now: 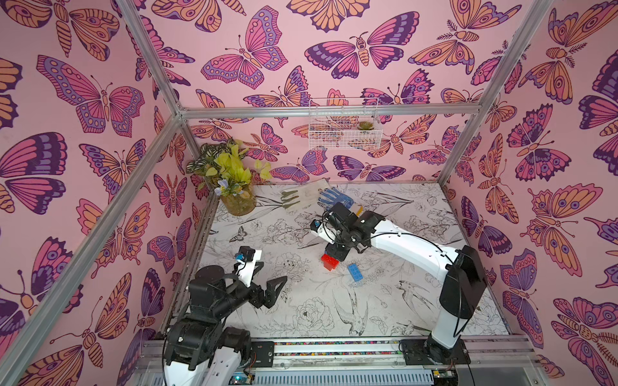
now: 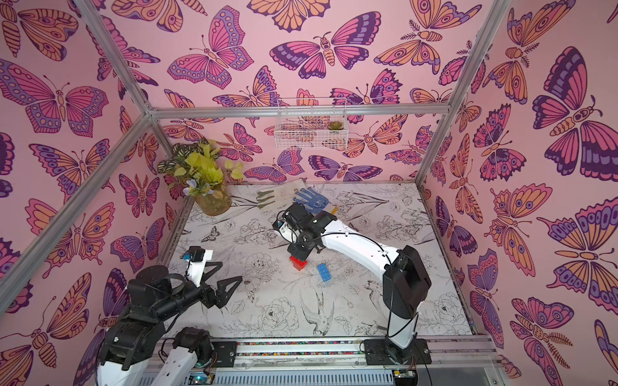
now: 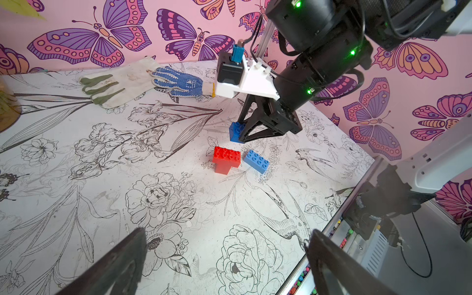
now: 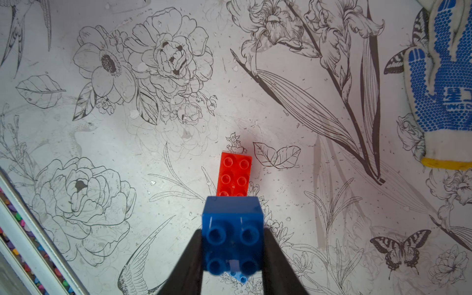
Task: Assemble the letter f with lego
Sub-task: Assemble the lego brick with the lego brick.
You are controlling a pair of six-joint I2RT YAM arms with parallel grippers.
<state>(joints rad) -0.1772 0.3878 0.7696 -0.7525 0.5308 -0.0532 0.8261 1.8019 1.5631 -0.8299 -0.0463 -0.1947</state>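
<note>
Right wrist: right hand (image 4: 233, 258) grips short blue brick (image 4: 233, 224) above red bricks (image 4: 235, 173).

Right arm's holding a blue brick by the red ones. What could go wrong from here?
1. The short blue brick in the right gripper hides one end of the red pair from the wrist view; misaligned studs could tip or shove the pair.
2. The long blue brick lies close beside; the descending gripper may knock it.

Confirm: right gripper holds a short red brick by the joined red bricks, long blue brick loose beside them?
Wrong on colour: the short brick in the right gripper is blue, as the right wrist view shows. The rest holds: joined red bricks close by, long blue brick loose beside them.
</note>
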